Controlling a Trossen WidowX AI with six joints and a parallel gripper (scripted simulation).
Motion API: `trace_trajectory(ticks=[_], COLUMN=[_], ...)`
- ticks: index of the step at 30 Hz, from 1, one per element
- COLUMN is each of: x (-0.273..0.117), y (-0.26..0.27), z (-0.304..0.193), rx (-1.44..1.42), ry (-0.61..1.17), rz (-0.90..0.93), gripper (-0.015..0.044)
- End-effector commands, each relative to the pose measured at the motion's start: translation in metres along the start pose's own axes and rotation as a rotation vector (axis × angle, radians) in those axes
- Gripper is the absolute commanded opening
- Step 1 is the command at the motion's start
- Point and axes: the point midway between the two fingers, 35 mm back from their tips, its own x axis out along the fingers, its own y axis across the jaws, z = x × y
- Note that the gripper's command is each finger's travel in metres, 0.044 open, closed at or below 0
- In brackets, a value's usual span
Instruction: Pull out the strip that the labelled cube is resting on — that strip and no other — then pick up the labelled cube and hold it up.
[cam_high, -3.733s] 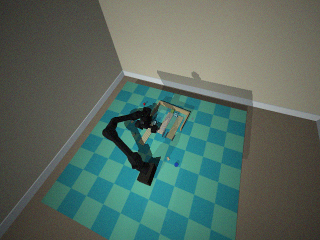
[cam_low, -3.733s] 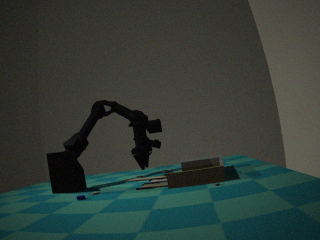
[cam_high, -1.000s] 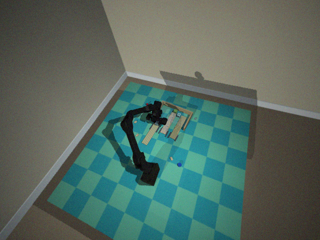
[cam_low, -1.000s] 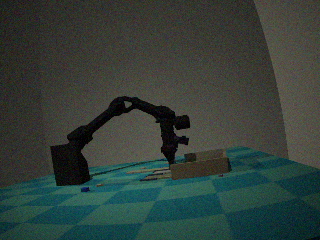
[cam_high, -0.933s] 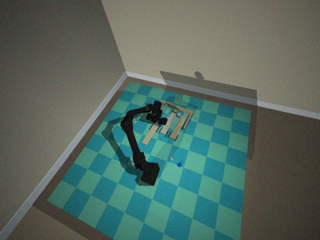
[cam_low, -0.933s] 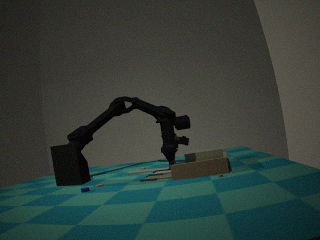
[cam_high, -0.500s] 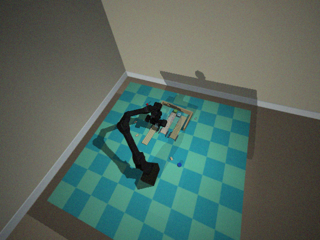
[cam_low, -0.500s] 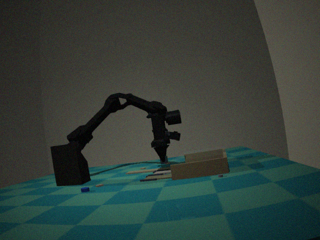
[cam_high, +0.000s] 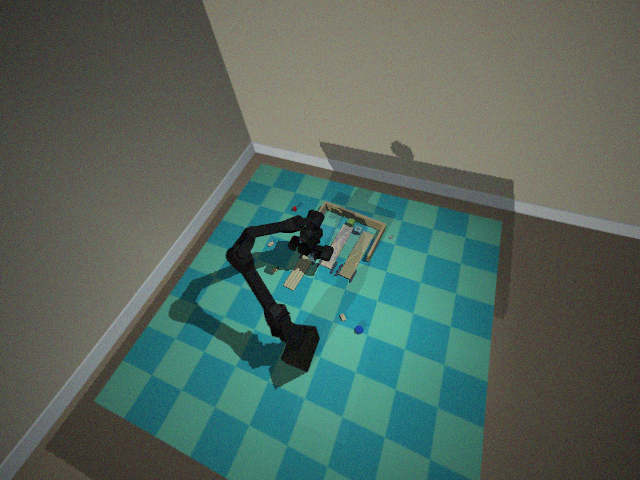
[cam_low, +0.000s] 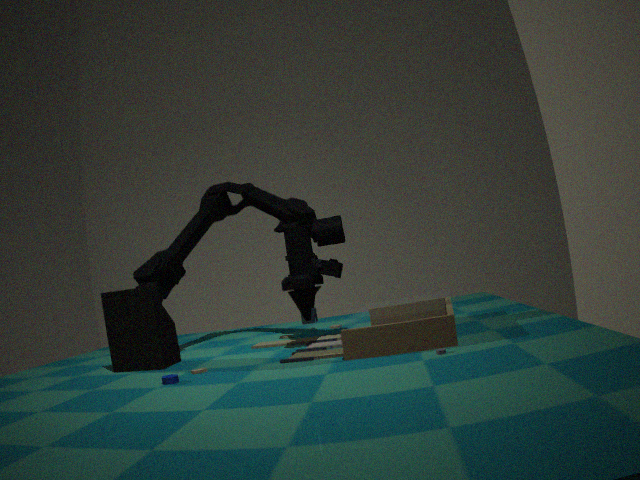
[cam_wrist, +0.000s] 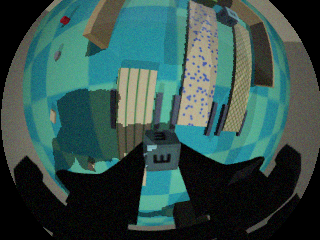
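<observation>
Jaws around small grey labelled cube (cam_wrist: 162, 152)

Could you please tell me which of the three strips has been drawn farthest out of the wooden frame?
The plain planked strip nearest the claw; it lies wholly outside the frame, whereas the blue-speckled strip and the woven-looking strip still reach inside.

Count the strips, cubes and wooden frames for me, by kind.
Strips: 3
Cubes: 3, with the labelled cube in the gripper
Frame: 1
Total: 7
</observation>
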Motion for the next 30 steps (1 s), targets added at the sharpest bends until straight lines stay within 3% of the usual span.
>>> trace_trajectory(ticks=[1,14,23,30], x=[-0.002,0.000,-0.035,-0.036], y=[-0.004,-0.017,-0.018,-0.018], z=[-0.014,-0.060,-0.061,-0.061], rx=[-0.003,-0.002,-0.001,-0.001], ry=[-0.004,-0.003,-0.003,-0.002], rz=[0.004,0.004,0.002,0.003], gripper=[0.0000,0.0000,0.0000,0.0000])
